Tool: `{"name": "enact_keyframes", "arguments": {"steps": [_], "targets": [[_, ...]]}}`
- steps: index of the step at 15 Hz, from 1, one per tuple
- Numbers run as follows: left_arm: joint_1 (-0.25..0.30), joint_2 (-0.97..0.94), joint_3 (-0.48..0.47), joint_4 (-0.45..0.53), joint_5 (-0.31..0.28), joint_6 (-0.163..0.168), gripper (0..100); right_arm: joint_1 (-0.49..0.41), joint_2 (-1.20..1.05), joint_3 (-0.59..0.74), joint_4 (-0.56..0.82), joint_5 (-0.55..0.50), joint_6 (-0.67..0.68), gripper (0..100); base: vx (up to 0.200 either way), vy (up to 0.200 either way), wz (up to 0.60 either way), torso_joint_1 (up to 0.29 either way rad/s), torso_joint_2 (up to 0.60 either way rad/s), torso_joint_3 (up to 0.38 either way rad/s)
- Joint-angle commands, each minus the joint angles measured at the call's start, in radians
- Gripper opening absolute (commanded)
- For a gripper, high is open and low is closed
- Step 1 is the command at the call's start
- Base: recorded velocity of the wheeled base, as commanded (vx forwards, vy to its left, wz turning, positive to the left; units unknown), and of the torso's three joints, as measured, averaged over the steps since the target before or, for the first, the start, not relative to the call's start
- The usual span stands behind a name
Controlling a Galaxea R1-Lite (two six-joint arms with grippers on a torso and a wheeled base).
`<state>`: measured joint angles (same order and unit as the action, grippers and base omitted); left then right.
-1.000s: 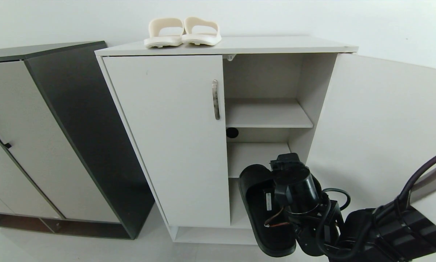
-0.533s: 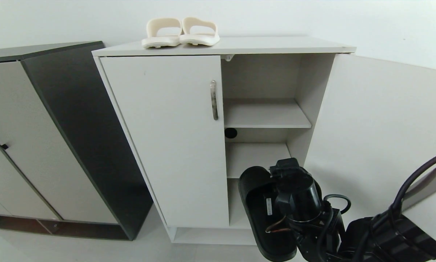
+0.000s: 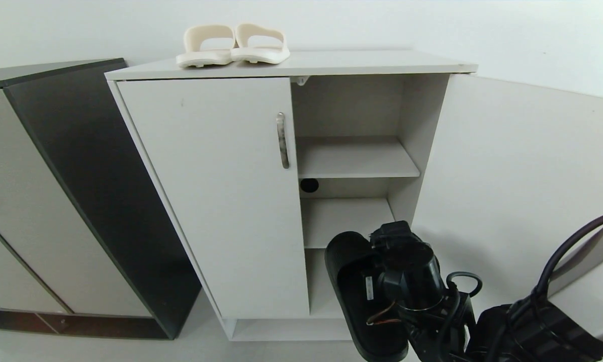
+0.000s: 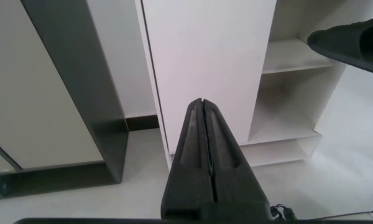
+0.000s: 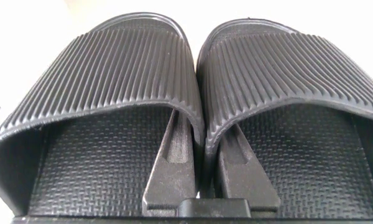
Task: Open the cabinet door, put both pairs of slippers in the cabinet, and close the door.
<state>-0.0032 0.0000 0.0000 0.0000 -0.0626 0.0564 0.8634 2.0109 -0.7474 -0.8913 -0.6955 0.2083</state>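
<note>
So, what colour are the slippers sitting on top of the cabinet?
Cream slippers, on the white cabinet; the head view shows them best.

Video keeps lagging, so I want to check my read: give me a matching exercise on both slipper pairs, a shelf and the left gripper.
Things:
1 black slippers
2 cream slippers
3 upper shelf
4 left gripper

States or places:
A bare
B on cabinet top
C shut, empty
D held by right gripper

Pairs: 1-D, 2-B, 3-A, 4-C
</note>
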Motion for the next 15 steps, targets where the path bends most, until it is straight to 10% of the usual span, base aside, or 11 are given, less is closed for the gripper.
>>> {"name": "enact_keyframes", "arguments": {"steps": [1,15], "targets": [[0.0,0.002,0.0,0.0,0.0,0.0,0,-0.001,0.005,0.002,-0.005,0.002,0.0,0,0.0,0.0,0.0,0.0,0.0,0.0],[0.0,0.002,0.0,0.0,0.0,0.0,0,-0.012,0.106,-0.075,-0.118,0.064,-0.05,0,0.0,0.0,0.0,0.001,0.0,-0.128]]}}
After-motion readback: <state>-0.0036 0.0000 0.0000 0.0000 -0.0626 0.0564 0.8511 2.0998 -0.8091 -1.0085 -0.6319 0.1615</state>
